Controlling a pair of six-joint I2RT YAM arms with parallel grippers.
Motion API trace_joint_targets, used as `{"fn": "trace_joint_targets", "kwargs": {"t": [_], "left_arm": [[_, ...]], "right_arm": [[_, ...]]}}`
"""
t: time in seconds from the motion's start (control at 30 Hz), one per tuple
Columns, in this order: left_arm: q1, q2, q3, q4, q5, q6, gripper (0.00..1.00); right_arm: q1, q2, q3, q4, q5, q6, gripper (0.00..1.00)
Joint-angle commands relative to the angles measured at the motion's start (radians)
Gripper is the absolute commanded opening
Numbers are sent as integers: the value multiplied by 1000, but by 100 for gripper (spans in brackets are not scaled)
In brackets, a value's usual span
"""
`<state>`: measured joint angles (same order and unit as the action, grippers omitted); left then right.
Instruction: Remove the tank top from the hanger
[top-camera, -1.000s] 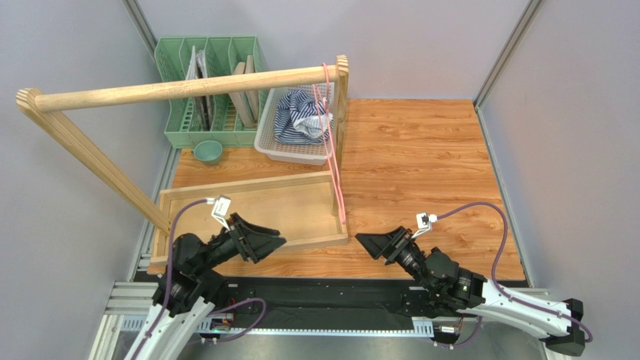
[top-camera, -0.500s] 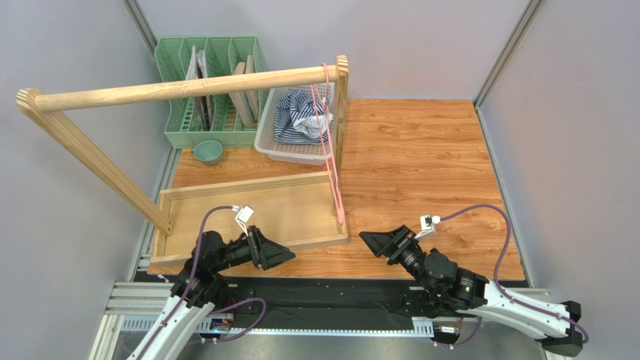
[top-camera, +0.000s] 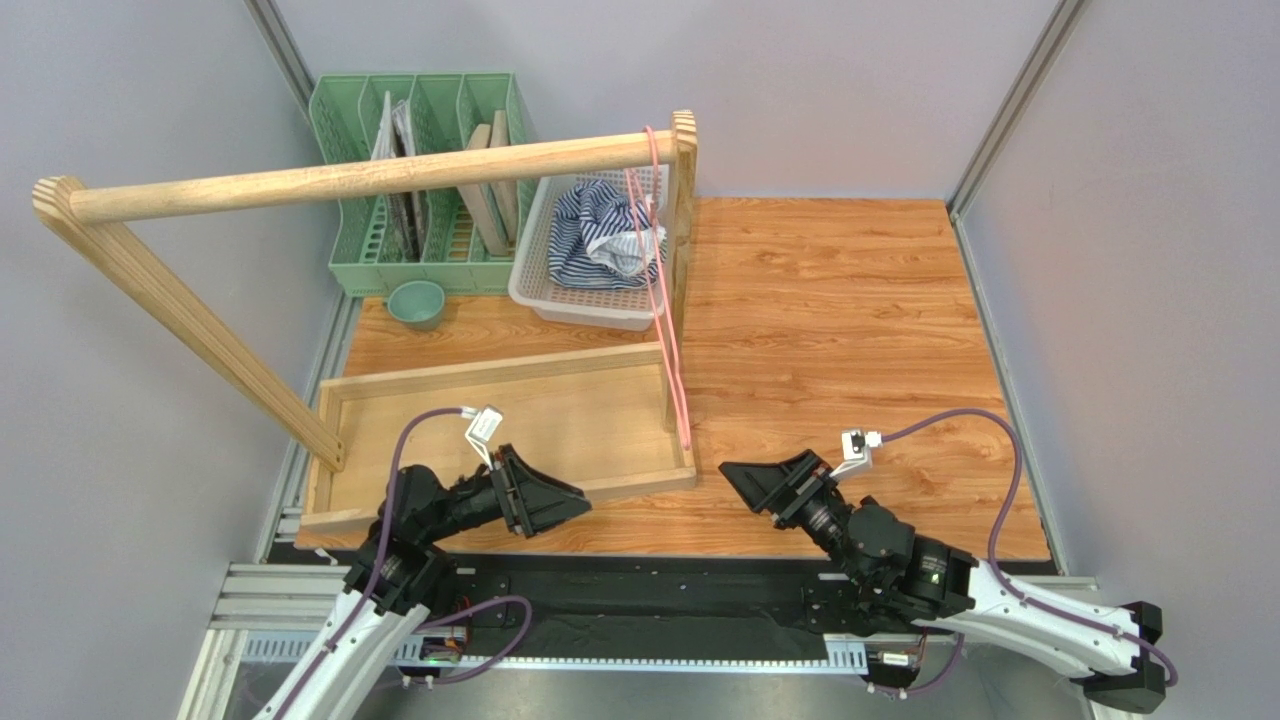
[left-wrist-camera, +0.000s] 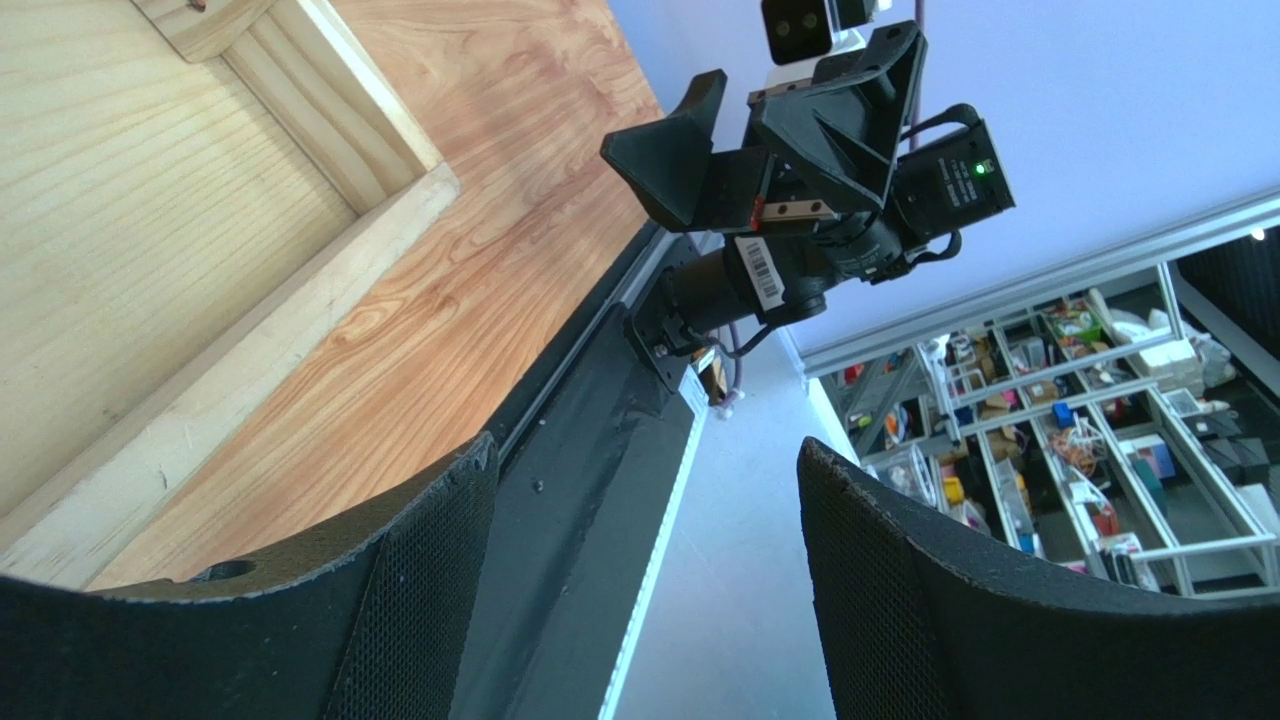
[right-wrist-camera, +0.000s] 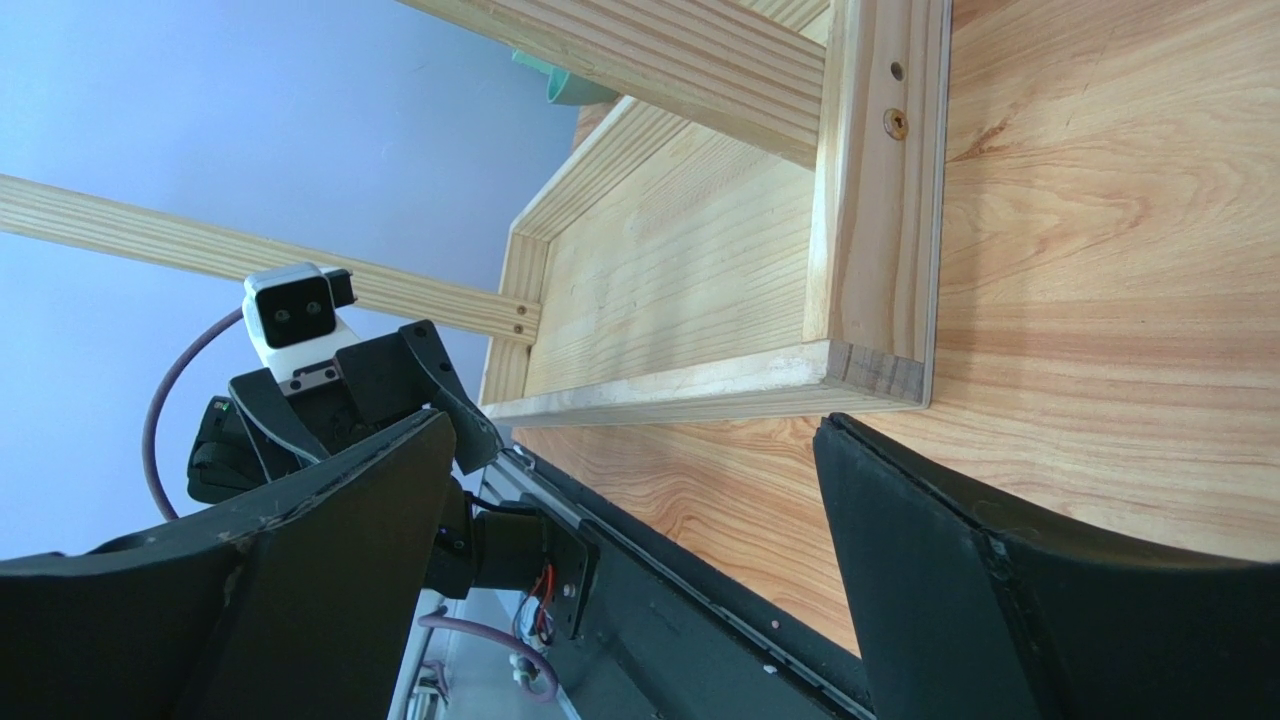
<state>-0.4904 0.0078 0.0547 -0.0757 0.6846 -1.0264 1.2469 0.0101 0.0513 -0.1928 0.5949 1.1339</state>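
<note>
Low at the near table edge, left gripper (top-camera: 559, 498), jaws spread wide, holding nothing, tips pointed across toward the right gripper (top-camera: 739, 489). Likewise wide and empty, tips pointed back at the left one, near it but not touching. Just ahead of both, near corner of a shallow wooden tray (top-camera: 496, 369); bare table (top-camera: 842, 330) ahead of the right gripper.

Far ahead of the grippers, tank top (top-camera: 598, 237) lying crumpled in a white basket (top-camera: 579, 309), off the hanger. Hanger (top-camera: 676, 390) bare, hooked at the right end of a wooden rail (top-camera: 361, 177), dangling down near the tray's right rim, ahead of and between the two grippers. Judged from that, seemingly done, only parking left.

For a clean finish: hold both arms low and apart, jaws spread, no reaching forward. Mind the tray corner just ahead of the fingertips, and the hanger's low tip beyond it, easy to snag and swing. Mind the other arm too, facing across the gap.

Farther off, left of the basket: green slotted rack (top-camera: 376, 275) with flat items standing in it, small teal bowl (top-camera: 416, 305) in front. Slanted leg (top-camera: 196, 323) of the rail ahead-left of the left gripper. None of it in the way at present.
</note>
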Motion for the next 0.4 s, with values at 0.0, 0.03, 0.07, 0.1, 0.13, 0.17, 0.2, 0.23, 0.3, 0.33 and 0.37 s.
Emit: {"fn": "trace_joint_targets", "kwargs": {"t": [0.0,0.03,0.07,0.1,0.13,0.17,0.2,0.23,0.3,0.33,0.37], "left_arm": [[-4,-135,-82,10,15,12,78],[-5,-135,-82,10,13,12,78],[-4,-135,-82,8,13,12,78],[-4,-135,-82,10,12,12,78],[-5,-135,-82,7,13,12,78],[-5,-135,-82,4,12,15,78],[-4,-135,-82,4,12,17,78],[-4,-135,-82,-1,13,17,78],[-7,-135,-82,-6,12,19,78],[-7,-135,-82,-7,12,19,78],[-5,-135,-82,-7,13,19,78]], "right_arm": [[-1,-56,-131,-79,54,20,97],[-1,-58,-133,-82,52,20,97],[0,-58,-131,-80,52,21,97],[-1,-56,-131,-83,52,23,97],[0,-56,-131,-85,51,23,97],[-1,-56,-131,-85,51,23,96],[-1,-56,-131,-80,45,18,96],[0,-56,-131,-79,42,14,96],[0,-58,-131,-79,42,13,97],[0,-56,-131,-77,40,4,97],[0,-59,-131,-79,39,6,97]]}}
